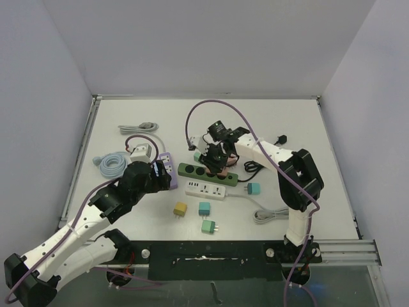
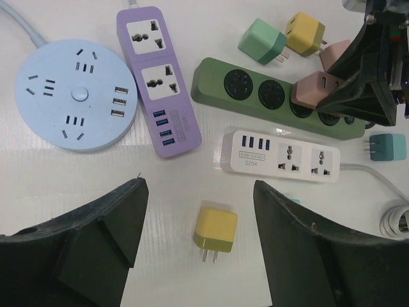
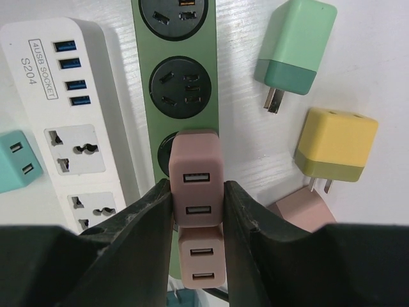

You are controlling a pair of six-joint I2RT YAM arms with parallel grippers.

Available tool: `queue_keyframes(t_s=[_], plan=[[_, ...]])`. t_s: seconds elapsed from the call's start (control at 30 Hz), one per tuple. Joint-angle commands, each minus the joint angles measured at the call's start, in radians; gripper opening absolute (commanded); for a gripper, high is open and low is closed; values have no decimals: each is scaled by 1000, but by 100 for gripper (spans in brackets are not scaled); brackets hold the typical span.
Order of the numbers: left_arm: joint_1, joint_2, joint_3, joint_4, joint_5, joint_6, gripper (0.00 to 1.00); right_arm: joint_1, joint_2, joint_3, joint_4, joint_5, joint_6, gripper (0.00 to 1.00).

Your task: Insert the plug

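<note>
Right claw clamped on pink plug; plug over socket of green strip, full seating not confirmable. Left claw wide, empty. Insertion judged nearly complete; release outstanding.

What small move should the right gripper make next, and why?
Probably push straight down: the right gripper is shut on the pink charger, which sits over a socket of the green power strip, and I cannot tell if it is fully seated.
</note>
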Motion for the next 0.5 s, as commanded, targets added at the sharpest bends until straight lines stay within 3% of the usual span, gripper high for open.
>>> queue_keyframes(t_s=[0.0, 0.33, 0.37, 0.47], plan=[[10, 5, 15, 68, -35, -32, 66, 56, 118, -144, 152, 203, 2, 0], [24, 2, 18, 59, -33, -33, 66, 46, 51, -181, 223, 164, 7, 0], [26, 1, 22, 51, -33, -32, 66, 37, 9, -177, 237, 146, 34, 4], [29, -6, 33, 35, -28, -24, 67, 13, -119, -136, 244, 57, 113, 39]])
